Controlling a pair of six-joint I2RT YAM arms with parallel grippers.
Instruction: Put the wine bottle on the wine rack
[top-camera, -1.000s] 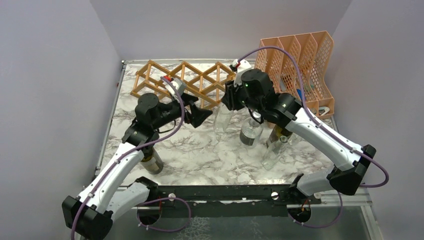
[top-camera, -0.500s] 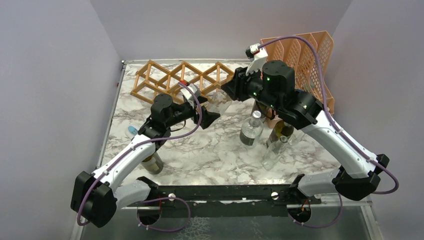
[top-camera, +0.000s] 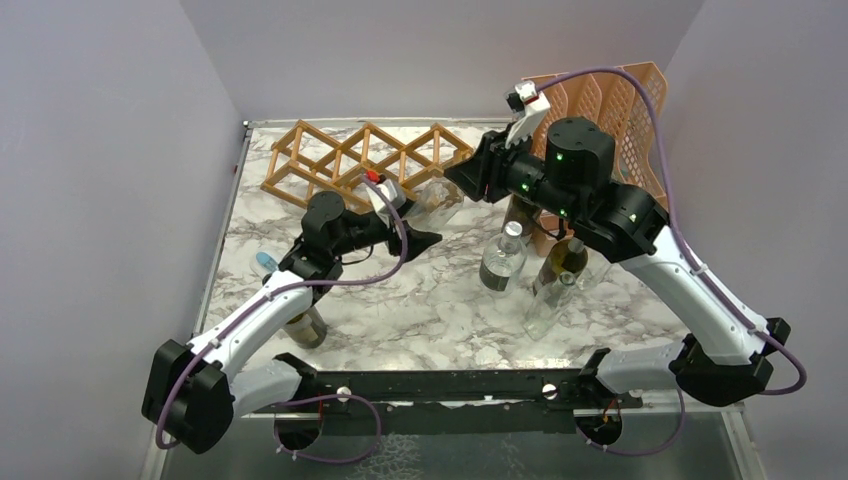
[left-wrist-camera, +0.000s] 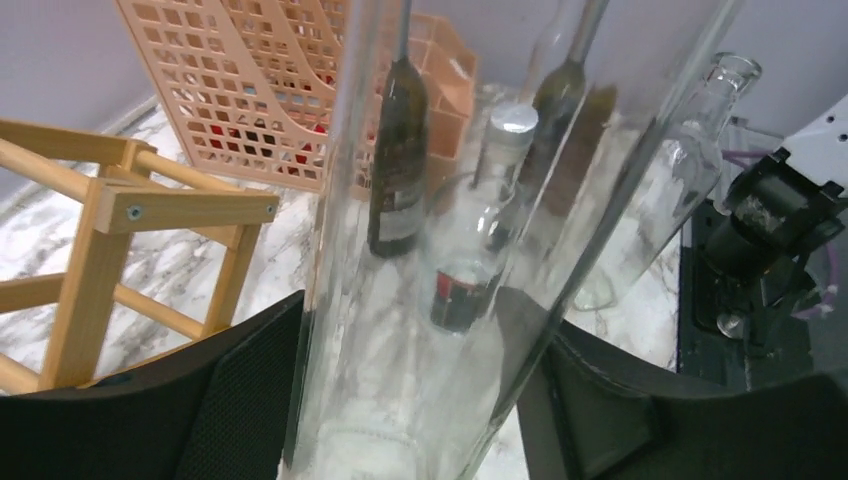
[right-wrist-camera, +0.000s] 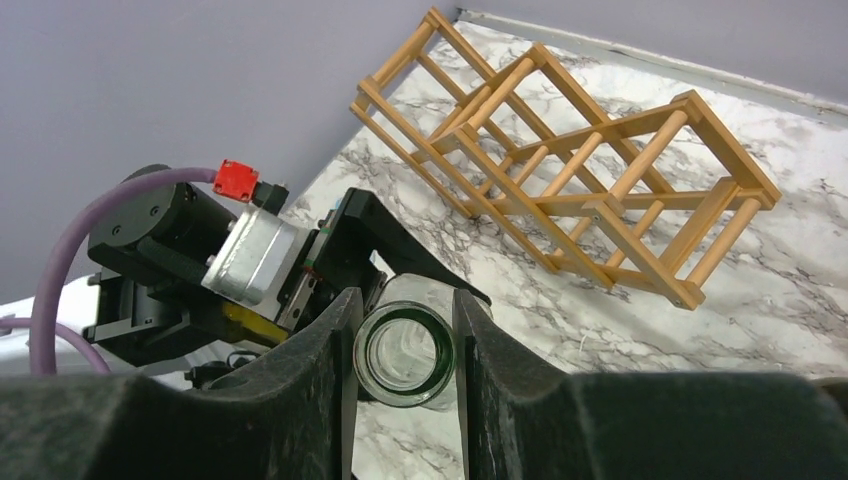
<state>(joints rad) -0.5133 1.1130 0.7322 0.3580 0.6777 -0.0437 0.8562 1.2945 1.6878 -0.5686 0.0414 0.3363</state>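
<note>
The wine bottle (top-camera: 432, 200) is clear glass, lifted off the table and tilted in front of the wine rack (top-camera: 360, 160), a light wooden lattice at the back left. My right gripper (top-camera: 462, 178) is shut on the bottle's neck; in the right wrist view the green-rimmed mouth (right-wrist-camera: 405, 355) sits between its fingers (right-wrist-camera: 335, 350). My left gripper (top-camera: 425, 215) is closing on the bottle's body. In the left wrist view that body (left-wrist-camera: 430, 250) fills the gap between both pads (left-wrist-camera: 250, 390), with the rack's end (left-wrist-camera: 100, 220) at the left.
A peach perforated file holder (top-camera: 620, 110) stands at the back right. Several other bottles stand under the right arm: a clear capped one (top-camera: 503, 260), a dark one (top-camera: 562, 262) and a clear one (top-camera: 548, 305). Another bottle (top-camera: 305, 325) stands by the left arm.
The right arm raised the bottle and tipped it toward the rack. The left arm swung right under it, and its jaws closed in on the bottle's body.
</note>
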